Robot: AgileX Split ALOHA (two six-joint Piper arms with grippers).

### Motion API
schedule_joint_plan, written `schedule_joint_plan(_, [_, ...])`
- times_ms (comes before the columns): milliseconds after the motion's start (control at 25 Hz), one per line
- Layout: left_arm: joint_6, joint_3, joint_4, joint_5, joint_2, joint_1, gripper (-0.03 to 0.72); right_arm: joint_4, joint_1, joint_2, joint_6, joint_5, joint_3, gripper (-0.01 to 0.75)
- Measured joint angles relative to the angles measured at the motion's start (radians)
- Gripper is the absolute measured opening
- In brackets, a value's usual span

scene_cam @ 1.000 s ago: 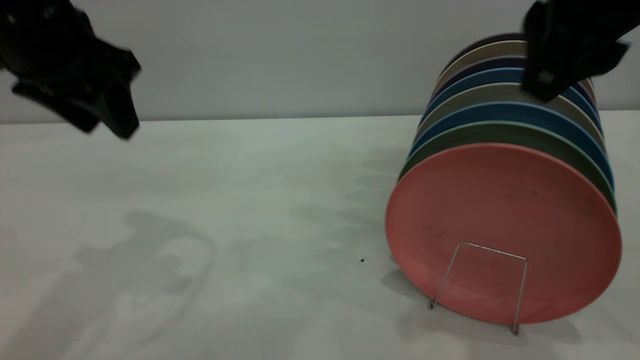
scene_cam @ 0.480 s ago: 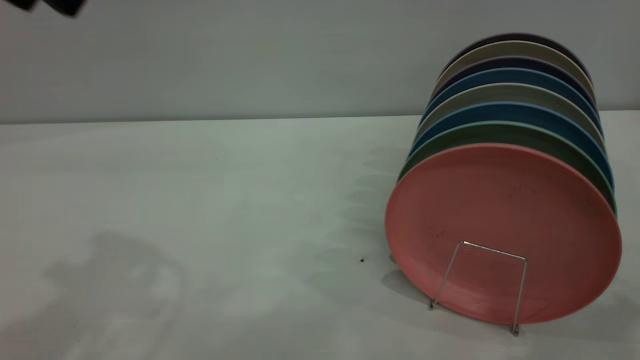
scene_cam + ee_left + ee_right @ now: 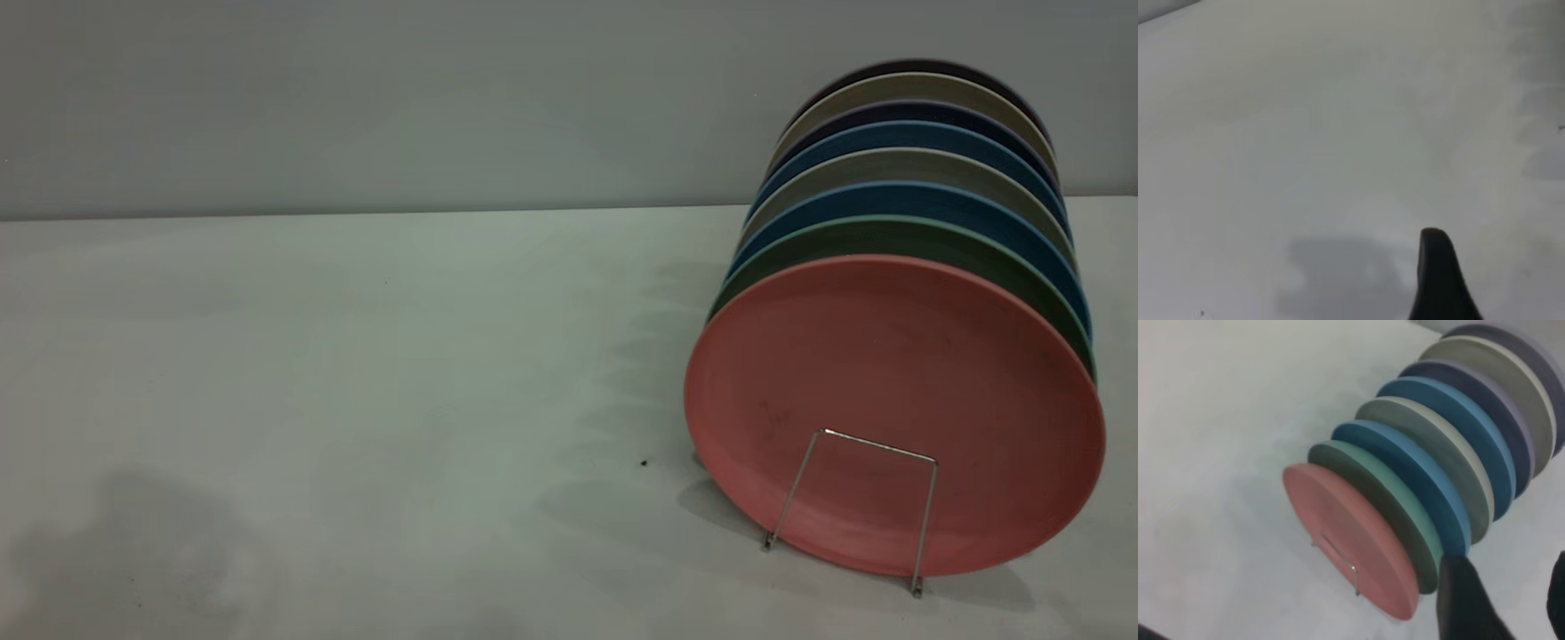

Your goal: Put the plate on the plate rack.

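Note:
The salmon-pink plate (image 3: 893, 391) stands on edge at the front of a row of upright plates, leaning against the silver wire loop of the plate rack (image 3: 852, 498). From the right wrist view the plate (image 3: 1345, 533) and the plate rack (image 3: 1338, 560) lie below and ahead of my right gripper (image 3: 1511, 600), which is open, holds nothing and hangs well clear of them. My left gripper (image 3: 1501, 293) hovers over bare table; only one dark finger (image 3: 1438, 280) shows, with nothing beside it. Neither gripper shows in the exterior view.
Behind the pink plate stand a teal-green plate (image 3: 898, 240), blue plates (image 3: 907, 200) and several grey and dark ones, all upright in the rack. The white table (image 3: 400, 373) stretches to the left; a wall runs along its far edge.
Both grippers have risen out of the exterior view; the right one was above the back plates a second ago. The plates and rack have not moved.

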Motion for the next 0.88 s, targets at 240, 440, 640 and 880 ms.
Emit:
schedule_joint_plan(240, [-0.003,0.0,0.0,0.093,-0.124,0.0,0.485,0.001,0.0,-0.134,-0.001,0.078,0.01,0.322])
schedule_joint_plan(440, [-0.007,0.017,0.0,0.157,-0.232,0.0,0.485,0.001,0.0,-0.251,0.001,0.103,0.106,0.322])
schedule_joint_plan(640, [-0.027,0.143,0.0,0.162,-0.373,0.0,0.485,0.009,0.0,-0.357,0.006,0.111,0.231,0.322])
schedule_joint_plan(880, [-0.033,0.322,0.0,0.165,-0.564,0.0,0.485,0.036,0.0,-0.485,0.011,0.137,0.343,0.322])
